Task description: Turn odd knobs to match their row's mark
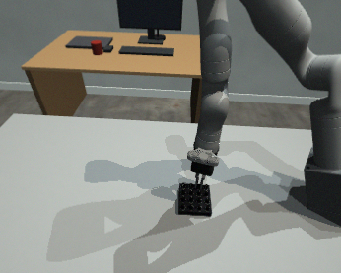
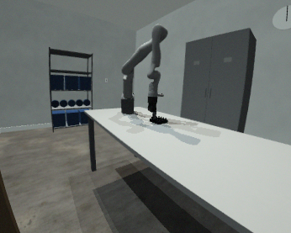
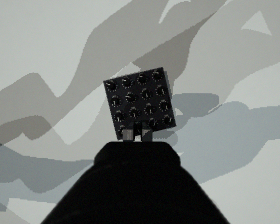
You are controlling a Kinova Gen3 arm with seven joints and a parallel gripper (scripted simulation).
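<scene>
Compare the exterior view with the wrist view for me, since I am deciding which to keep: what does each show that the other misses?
Only the exterior view shows the whole grey jointed arm, the dark metal shelf rack, the tall grey two-door cabinet, the round wall clock and the floor.

Only the wrist view shows the box's individual round knobs in a four-by-four grid, and the tool's two fingertips at the box's near edge.

Both show the square black knob box on the white table top, the tool above it, and the arm's shadows.
</scene>
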